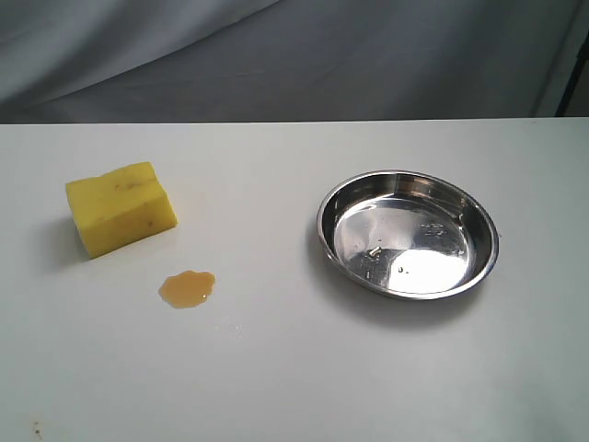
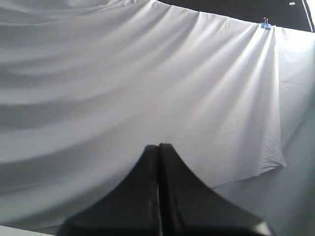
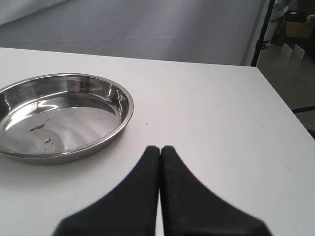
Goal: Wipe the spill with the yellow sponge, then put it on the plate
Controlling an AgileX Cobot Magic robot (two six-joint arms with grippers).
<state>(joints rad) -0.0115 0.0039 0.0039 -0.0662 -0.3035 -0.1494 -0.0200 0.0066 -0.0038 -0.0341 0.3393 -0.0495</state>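
The yellow sponge (image 1: 121,208) lies on the white table at the left of the exterior view. Just in front of it, a little to the right, is the amber spill (image 1: 187,288), apart from the sponge. The steel plate (image 1: 342,199) sits to the right with a few small specks inside; its rim (image 3: 129,112) also shows in the right wrist view. No arm appears in the exterior view. My left gripper (image 2: 158,146) is shut with nothing in it and faces a white cloth. My right gripper (image 3: 160,147) is shut and empty, above the table beside the plate.
A grey draped backdrop (image 1: 294,55) hangs behind the table. The table's far corner and side edge (image 3: 268,86) lie beyond the right gripper, with floor and a dark pole (image 3: 262,30) past it. A clip (image 2: 266,22) holds the white cloth.
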